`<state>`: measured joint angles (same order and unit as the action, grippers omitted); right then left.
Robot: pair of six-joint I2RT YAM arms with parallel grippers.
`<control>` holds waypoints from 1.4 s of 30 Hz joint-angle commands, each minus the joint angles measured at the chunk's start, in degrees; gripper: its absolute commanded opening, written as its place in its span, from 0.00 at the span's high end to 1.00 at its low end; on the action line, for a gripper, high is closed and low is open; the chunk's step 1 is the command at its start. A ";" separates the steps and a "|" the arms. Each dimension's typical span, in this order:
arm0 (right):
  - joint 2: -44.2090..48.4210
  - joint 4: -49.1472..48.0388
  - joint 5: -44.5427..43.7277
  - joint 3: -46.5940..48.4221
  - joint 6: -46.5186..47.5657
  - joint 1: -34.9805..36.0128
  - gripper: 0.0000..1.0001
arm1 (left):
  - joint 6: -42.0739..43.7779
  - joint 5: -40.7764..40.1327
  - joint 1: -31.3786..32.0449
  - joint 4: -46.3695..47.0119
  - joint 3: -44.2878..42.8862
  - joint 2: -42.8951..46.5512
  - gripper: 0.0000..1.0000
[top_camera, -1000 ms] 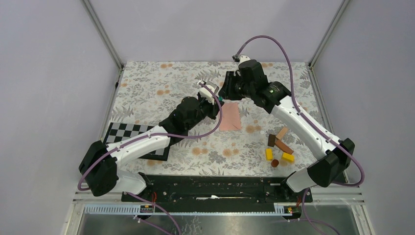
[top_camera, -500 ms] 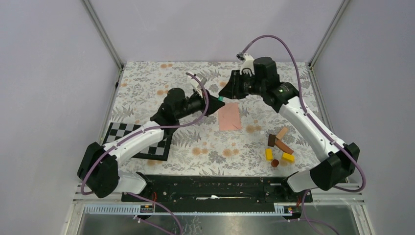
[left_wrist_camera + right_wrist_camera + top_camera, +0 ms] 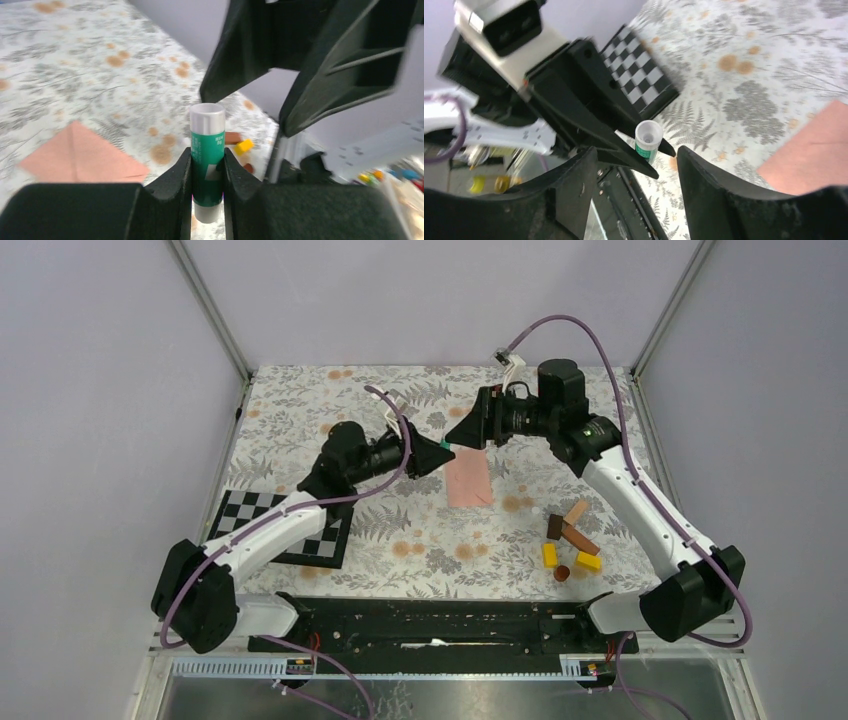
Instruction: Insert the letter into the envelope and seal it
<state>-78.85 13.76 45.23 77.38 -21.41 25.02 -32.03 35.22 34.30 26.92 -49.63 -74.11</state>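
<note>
Table (image 3: 300, 410): floral-patterned surface; carries the checkerboard, envelope and blocks.
Checkerboard (image 3: 250, 512): lies flat at the left near side of the table, partly covered by the left arm.
Left gripper (image 3: 207, 165): raised above mid-table, pointing right; jaws clamped on the body of the glue stick.
Right gripper (image 3: 636, 150): raised, pointing left, tip to tip with the left gripper; jaws spread apart gripping nothing.
Envelope (image 3: 468, 480): salmon-pink, flat on the table near its centre, just below and on the near side of the two gripper tips; diagonal fold lines face up; neither gripper touches it.
Blocks (image 3: 570, 540): small wooden cluster, brown and yellow, right of the envelope, well apart from it.
Glue stick (image 3: 207, 150): green body, white end; the white end projects beyond the left gripper toward the right gripper.
</note>
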 commanded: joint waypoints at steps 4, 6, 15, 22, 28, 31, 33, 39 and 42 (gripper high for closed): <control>1.95 12.54 -32.26 7.53 -4.68 5.62 0.36 | 21.28 -34.20 9.23 -12.06 -3.96 1.66 1.00; 1.06 14.64 -37.36 8.96 -4.69 8.45 0.37 | 24.06 -39.51 11.45 -11.91 -4.28 1.39 1.00; -3.41 20.70 -46.64 13.97 -5.03 12.32 0.47 | 27.24 -43.98 14.25 -9.65 -4.77 0.16 1.00; -5.40 19.13 -45.42 14.23 -5.41 12.82 0.45 | 27.24 -43.10 14.52 -8.81 -4.51 0.28 1.00; -6.56 17.38 -43.20 14.34 -6.79 13.17 0.47 | 27.02 -42.56 14.65 -8.56 -4.34 0.34 1.00; -7.05 16.95 -42.94 14.38 -7.05 13.36 0.49 | 27.12 -42.28 14.63 -8.47 -4.34 0.34 1.00; -7.39 16.68 -42.38 14.53 -7.19 13.43 0.51 | 27.11 -42.17 14.65 -8.41 -4.34 0.29 1.00; -7.79 16.59 -42.55 14.73 -7.13 13.47 0.67 | 26.85 -41.75 14.63 -8.26 -4.51 0.03 1.00; -7.82 16.61 -41.19 14.72 -5.19 13.45 0.77 | 26.07 -40.59 14.56 -8.28 -4.37 0.42 1.00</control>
<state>-86.43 31.75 3.27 89.78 -28.58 38.24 -5.82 -6.48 48.69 14.85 -51.72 -74.26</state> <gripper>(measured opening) 0.291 0.223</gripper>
